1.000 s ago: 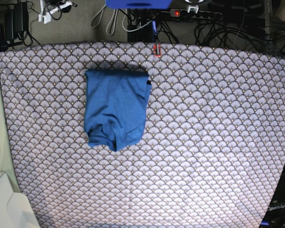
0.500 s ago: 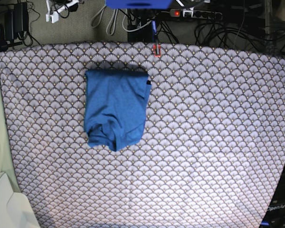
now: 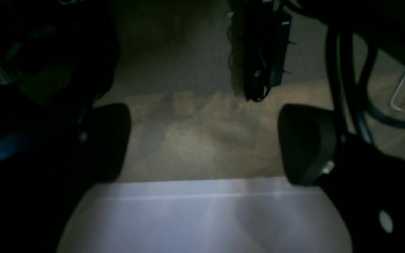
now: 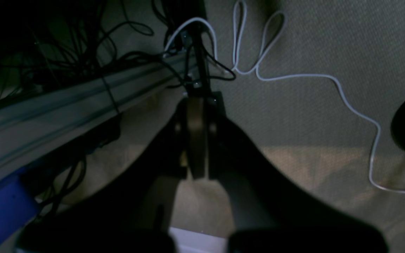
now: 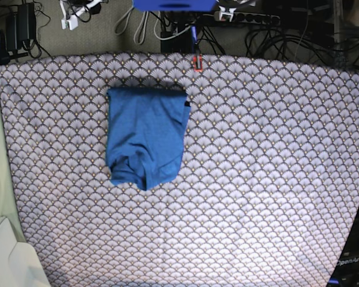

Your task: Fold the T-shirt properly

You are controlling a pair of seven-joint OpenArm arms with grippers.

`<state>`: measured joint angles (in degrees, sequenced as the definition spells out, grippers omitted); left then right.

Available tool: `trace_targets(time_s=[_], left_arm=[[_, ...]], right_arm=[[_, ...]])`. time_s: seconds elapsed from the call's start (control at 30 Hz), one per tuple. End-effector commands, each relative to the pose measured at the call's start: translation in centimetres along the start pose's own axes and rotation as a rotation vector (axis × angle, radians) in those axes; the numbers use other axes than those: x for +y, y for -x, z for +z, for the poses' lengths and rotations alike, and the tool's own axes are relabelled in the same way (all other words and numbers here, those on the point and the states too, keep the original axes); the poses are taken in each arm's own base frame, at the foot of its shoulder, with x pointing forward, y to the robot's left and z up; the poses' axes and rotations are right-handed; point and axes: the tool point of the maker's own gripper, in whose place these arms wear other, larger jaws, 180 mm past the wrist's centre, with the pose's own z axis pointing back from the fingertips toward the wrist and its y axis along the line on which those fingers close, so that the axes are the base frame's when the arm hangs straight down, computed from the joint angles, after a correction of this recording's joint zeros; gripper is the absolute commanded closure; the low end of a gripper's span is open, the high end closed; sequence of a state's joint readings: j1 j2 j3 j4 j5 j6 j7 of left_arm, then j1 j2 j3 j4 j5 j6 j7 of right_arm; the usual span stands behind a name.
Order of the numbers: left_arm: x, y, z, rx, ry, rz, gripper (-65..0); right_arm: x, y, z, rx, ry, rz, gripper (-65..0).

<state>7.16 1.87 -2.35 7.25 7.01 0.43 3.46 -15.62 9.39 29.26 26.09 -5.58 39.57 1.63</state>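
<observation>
A grey-white scallop-patterned cloth [image 5: 257, 179] covers the whole table; behind its far edge lies carpet floor with many dark cables [image 5: 275, 36] and one power strip [image 5: 251, 17]. There is one T-shirt [image 5: 145, 136] — blue, folded into a compact bundle, lying left of centre toward the far side. The left gripper [image 3: 202, 140] stands wide apart over dim floor, holding nothing. The right gripper [image 4: 196, 140] is pressed together, empty — one white cable [image 4: 311, 75] runs beside it.

The T-shirt [image 5: 145, 136] is plain medium blue with no print and darker seams. The cloth [image 5: 269, 167] over the desk is grey-white with a repeating scallop pattern. The floor [image 5: 102, 30] is dull olive-grey, crossed by a white cable [image 4: 315, 75] and black cables [image 5: 275, 39].
</observation>
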Motion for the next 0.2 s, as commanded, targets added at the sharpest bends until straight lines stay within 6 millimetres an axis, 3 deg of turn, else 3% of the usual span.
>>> trace_targets(time_s=[0.0, 0.13, 0.17], left_arm=[[0.2, 0.1, 0.0, -0.003, -0.008, 0.020, -54.2], [2.4, -0.5, 0.1, -0.034, -0.112, 0.132, 0.0], [2.9, -0.9, 0.2, -0.061, -0.136, 0.123, 0.0]], right_arm=[[-0.8, -0.3, 0.5, -0.015, 0.008, 0.004, 0.0], [-1.3, -0.6, 0.7, -0.013, 0.016, 0.010, 0.0], [-1.3, -0.6, 0.7, -0.013, 0.016, 0.010, 0.0]])
